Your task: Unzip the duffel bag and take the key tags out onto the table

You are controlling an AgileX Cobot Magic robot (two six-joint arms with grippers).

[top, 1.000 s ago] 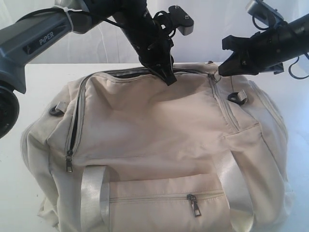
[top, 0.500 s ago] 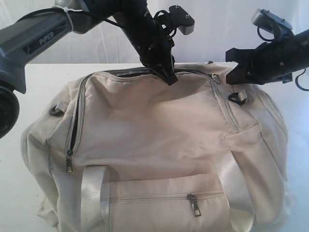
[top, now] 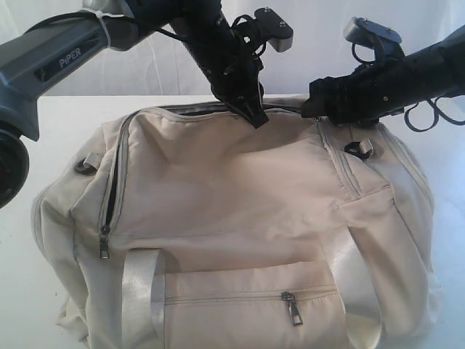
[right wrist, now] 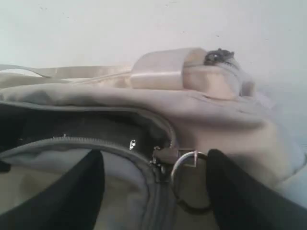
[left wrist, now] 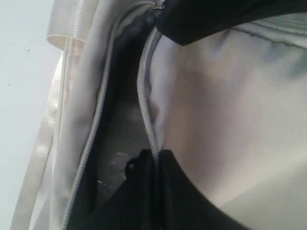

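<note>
Closing my spread right tool (right wrist: pixel 156 160) could miss the zipper ring (right wrist: pixel 184 179); my left tool (top: pixel 253 115), pinching the bag (top: pixel 232 196) by its edge, may slip if I tug hard.

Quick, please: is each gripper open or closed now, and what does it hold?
Left gripper: closed on the bag, at its zipper edge.
Right gripper: open, fingers either side of the zipper pull, holding nothing.

The word "PiPER" stands in pale letters on the grey link of the left arm (top: pixel 58 54). Inside the duffel bag (right wrist: pixel 220 120), a small pale mark (right wrist: pixel 132 144) on the dark lining is too blurred to read.
</note>
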